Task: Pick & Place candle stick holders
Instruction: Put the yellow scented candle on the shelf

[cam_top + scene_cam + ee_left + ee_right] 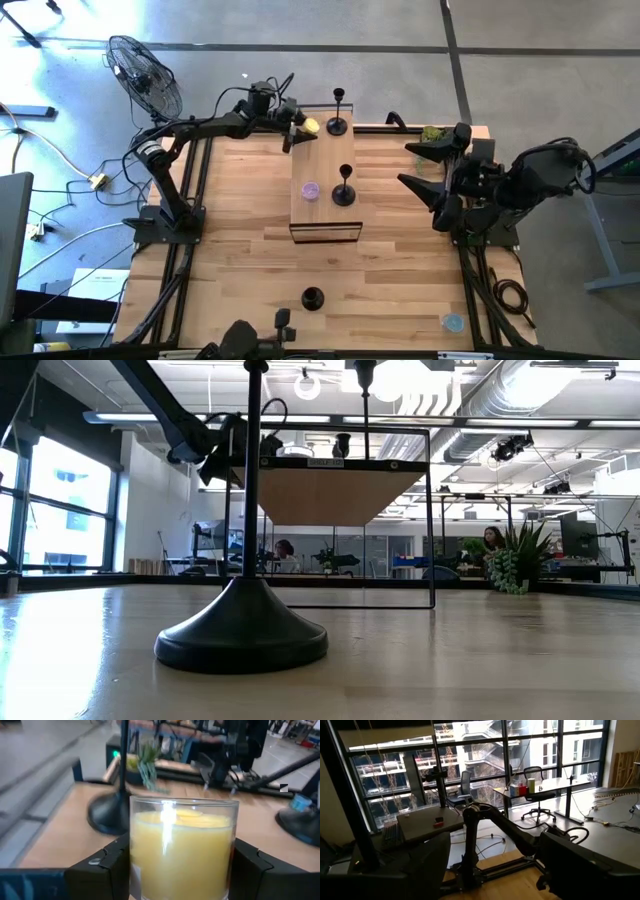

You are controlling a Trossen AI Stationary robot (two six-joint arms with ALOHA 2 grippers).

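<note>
**Left hand carries a candle jar among the holders**

We count three black candle stick holders: one at the far end of the raised wooden shelf, one near the shelf's middle beside a small purple thing, and one alone on the counter at the near side, well apart from the others. That last one fills the low view, upright on its disc base.

What we hold, though, is not a holder. The left hand is closed on a glass jar of yellow candle, a dark finger pressed to each side of the glass, up at the far end of the shelf just beside the farthest holder.

To do this step well, we judge we should keep the jar level, set it down on bare shelf clear of that holder's base, and release only once the glass rests flat; a nudge could topple the thin stem.

The right hand waits high over the counter's right side, its fingers spread and empty.
</note>
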